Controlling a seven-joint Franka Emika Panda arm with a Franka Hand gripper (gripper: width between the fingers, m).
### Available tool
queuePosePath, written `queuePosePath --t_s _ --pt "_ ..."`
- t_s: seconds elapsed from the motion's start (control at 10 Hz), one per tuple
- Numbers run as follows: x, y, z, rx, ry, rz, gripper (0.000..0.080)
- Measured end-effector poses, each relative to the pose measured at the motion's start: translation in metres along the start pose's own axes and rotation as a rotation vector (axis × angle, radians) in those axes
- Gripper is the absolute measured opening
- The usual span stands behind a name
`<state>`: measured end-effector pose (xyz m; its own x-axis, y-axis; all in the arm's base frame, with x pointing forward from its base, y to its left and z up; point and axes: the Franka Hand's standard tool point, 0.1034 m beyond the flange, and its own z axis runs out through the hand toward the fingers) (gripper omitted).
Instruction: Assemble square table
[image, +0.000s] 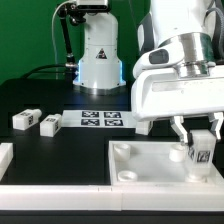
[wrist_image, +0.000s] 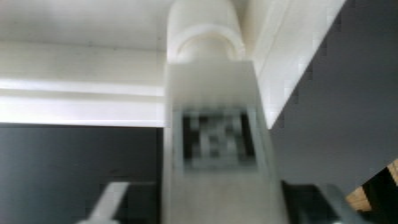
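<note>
Hold the small white tag-marked plastic leg block (image: 201, 152), pinched in the half-closed two-finger gripper (image: 199, 146), upright over the large white rimmed square plastic slab (image: 150, 165) at the exterior view's right; seat squarely, twist gently.

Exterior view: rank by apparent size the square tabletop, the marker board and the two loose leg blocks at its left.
1. Square tabletop, also nearest the camera.
2. Marker board.
3. Leftmost leg block and neighbouring leg block: they look alike, so unranked.
</note>
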<state>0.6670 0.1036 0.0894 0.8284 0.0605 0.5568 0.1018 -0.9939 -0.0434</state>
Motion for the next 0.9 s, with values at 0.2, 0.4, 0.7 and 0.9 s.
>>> queuePosePath --t_s 0.2,0.4,0.7,0.9 --pt "-0.0001 0.0000 0.0000 0.000 0.000 0.000 0.0524" --pt "-0.0001 0.0000 0.0000 0.000 0.000 0.000 0.0644" --pt "-0.0001 0.0001 0.0000 0.000 0.000 0.000 0.0649" --pt "-0.0002 0.0001 0.0000 0.000 0.000 0.000 0.0649"
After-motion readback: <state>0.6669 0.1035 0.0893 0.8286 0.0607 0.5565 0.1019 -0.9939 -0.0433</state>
